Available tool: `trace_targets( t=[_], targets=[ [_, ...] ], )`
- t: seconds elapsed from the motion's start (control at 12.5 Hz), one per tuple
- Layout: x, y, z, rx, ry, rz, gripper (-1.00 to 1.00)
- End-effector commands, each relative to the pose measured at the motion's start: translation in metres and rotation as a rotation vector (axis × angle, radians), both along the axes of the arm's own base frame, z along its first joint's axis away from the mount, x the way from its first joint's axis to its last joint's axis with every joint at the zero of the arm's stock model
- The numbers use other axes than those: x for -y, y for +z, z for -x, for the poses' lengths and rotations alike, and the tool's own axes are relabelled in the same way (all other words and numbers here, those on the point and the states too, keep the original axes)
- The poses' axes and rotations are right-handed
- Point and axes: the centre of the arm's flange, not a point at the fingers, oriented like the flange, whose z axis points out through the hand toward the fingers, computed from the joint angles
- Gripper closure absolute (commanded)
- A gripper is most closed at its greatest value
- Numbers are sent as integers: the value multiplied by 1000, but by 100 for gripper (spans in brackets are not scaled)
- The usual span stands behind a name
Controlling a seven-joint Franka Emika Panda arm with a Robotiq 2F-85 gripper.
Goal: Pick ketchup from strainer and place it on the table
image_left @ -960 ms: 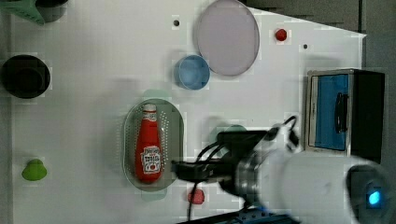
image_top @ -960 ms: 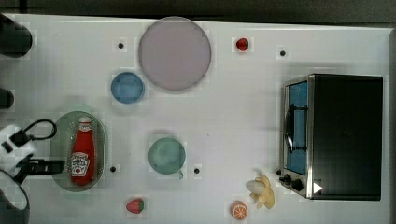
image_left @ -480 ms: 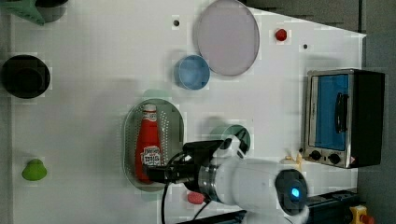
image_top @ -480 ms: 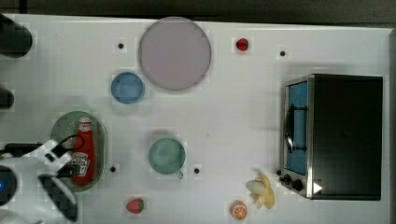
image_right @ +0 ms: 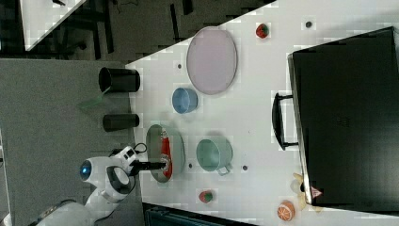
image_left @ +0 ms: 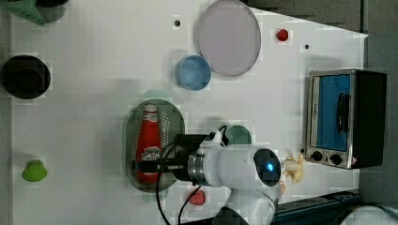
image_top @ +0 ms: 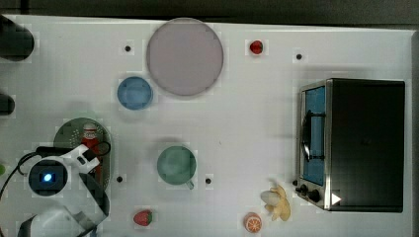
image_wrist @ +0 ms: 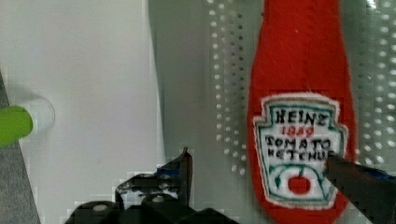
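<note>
Since the earlier frame, my gripper [image_wrist: 257, 163] has descended over the strainer [image_left: 174, 123], bringing the arm across it in the top view. Jaws stand fully spread and hold nothing: one finger sits over the perforated floor beside the ketchup [image_left: 149, 140], the other at the label's far edge; contact there cannot be confirmed. The ketchup lies flat inside the strainer, cap toward the blue bowl [image_left: 193, 72]. The strainer rests on the white table [image_top: 247, 128], which also carries a toaster oven [image_top: 353, 143].
</note>
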Motion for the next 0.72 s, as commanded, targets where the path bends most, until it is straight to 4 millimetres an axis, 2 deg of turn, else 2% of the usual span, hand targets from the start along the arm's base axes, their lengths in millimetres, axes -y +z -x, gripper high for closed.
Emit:
trace_targets(
  t=[0.08,0.4,0.48,0.72],
  targets=[
    [2,-8,-9,-10,-86,-21,-100],
    [7,-30,-13,-21,-101,3,-100],
    [7,-33,-13,-18,-99,11,-92],
    [-2,-32,-11,1,-85,9,-20]
  ],
)
